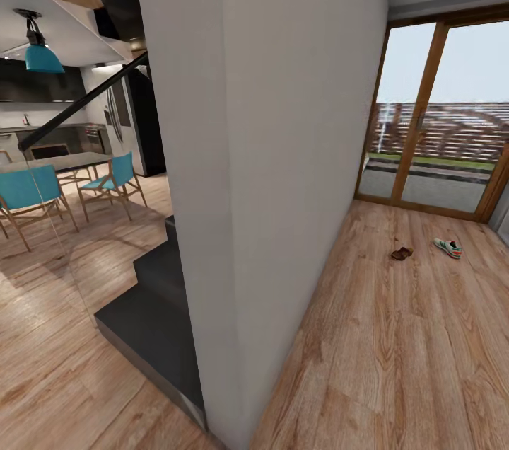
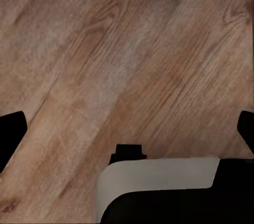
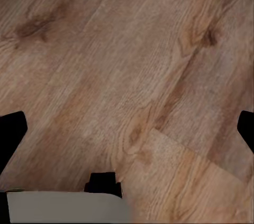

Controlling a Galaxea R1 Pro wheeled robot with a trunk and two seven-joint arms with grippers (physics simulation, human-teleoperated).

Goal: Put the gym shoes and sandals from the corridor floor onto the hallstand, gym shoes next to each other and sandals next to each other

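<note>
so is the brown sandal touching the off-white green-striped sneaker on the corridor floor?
Apart. The head view shows the brown sandal and the off-white green-striped sneaker with bare wood-plank floor plainly between them.

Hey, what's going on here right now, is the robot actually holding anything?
No, nothing is held. The left gripper and right gripper both hang open over bare wood floor. Down the corridor, one gym shoe and a brown sandal lie on the floor near the glass door, apart from each other. A white wall divides the corridor from a dining area.
</note>
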